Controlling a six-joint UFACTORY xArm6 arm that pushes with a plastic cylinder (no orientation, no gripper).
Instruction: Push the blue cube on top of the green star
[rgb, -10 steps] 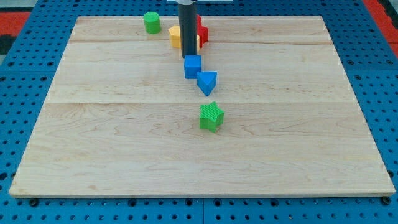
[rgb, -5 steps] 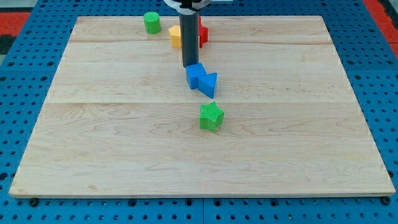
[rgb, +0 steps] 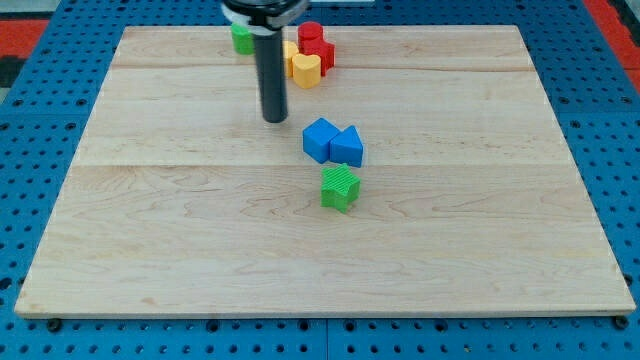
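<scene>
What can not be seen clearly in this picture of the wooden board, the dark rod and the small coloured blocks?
- Green cylinder block, camera view: the dark rod covers its right part.
- Yellow block: its heart shape is clear; a second yellow piece behind it is mostly hidden.
- Red blocks: they overlap, so their shapes and number are unclear.
- Rod's upper end: cut off by the view's top.
- My tip stands up-left of the blue cube, apart.

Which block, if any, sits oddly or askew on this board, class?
Nothing is damaged or toppled. The blue cube sits turned at an angle to the board's edges, pressed against the blue triangular block, just above the green star. My tip stands apart, toward the view's upper left of the cube.
</scene>
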